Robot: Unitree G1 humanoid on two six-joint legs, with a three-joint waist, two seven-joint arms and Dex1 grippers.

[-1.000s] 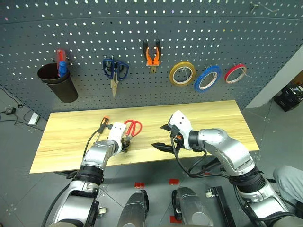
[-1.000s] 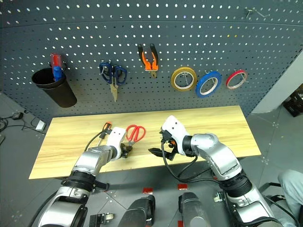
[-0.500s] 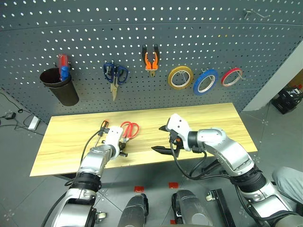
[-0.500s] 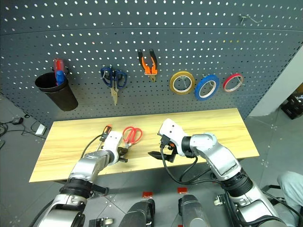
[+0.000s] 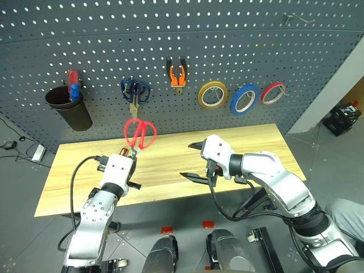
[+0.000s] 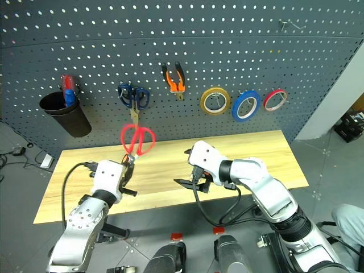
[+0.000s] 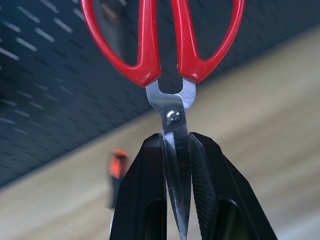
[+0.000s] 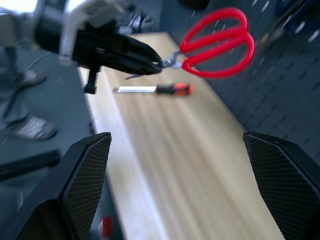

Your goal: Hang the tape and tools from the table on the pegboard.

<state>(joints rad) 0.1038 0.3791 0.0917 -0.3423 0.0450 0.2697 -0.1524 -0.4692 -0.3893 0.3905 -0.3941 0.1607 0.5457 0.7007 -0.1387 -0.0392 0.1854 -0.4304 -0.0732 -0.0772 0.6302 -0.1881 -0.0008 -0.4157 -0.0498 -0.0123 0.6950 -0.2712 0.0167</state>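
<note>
My left gripper is shut on the steel blades of the red-handled scissors and holds them above the table, handles up, in front of the pegboard. The left wrist view shows both black fingers clamped on the blades just below the pivot. The screwdriver lies on the table under the left gripper. My right gripper hangs open and empty over the table's front middle. The blue tape and orange pliers hang on the pegboard.
Also on the pegboard are blue-handled scissors, a yellow roll, a red roll and a black cup holding red and blue handles. A bare hook sticks out at the top right.
My left gripper has closed on the scissors and lifted them off the table, turning so that the handles point up. The right gripper rose a little, still open.
</note>
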